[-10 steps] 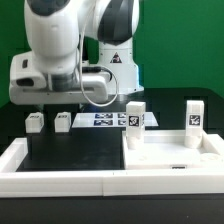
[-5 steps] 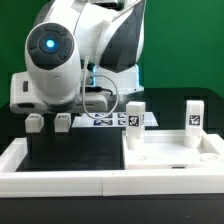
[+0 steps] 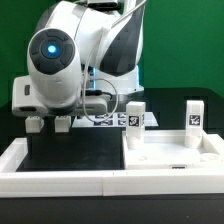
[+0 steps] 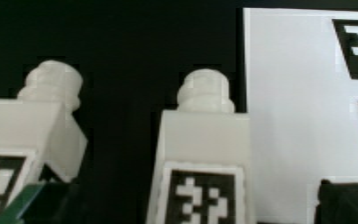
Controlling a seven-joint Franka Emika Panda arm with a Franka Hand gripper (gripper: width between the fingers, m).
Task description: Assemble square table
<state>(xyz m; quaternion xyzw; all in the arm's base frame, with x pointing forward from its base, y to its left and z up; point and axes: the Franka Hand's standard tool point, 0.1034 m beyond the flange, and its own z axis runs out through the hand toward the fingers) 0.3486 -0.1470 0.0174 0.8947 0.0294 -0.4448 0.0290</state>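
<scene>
A smooth, glossy white robot arm point(image 3: 75, 50) with rounded shells and a glowing blue ring on one joint bends low over a matte black work surface point(image 3: 70, 155) bordered by a long white rim point(image 3: 60, 183). On the exterior view's right lies the square tabletop point(image 3: 170, 160), a thick, flat slab of white plastic. Two upright legs stand at its far corners, the first upright leg point(image 3: 134, 121) and the second upright leg point(image 3: 192, 116). Each is a small white block with a black-and-white tag on its face. Beneath the arm, two more legs lie flat on the black surface, side by side but apart: the outer lying leg point(image 3: 37, 125) and the inner lying leg point(image 3: 62, 123). The inner one lies nearer the marker board point(image 3: 105, 120), a thin flat white sheet printed with tags. In the wrist view, the outer lying leg point(image 4: 34, 115) and the inner lying leg point(image 4: 202, 135) show as squared blocks, each ending in a rounded peg and carrying a tag. The gripper point(image 4: 185, 200) is spread wide and grasps nothing. Its fingertips point(image 4: 25, 195) show on either side of the inner lying leg.
</scene>
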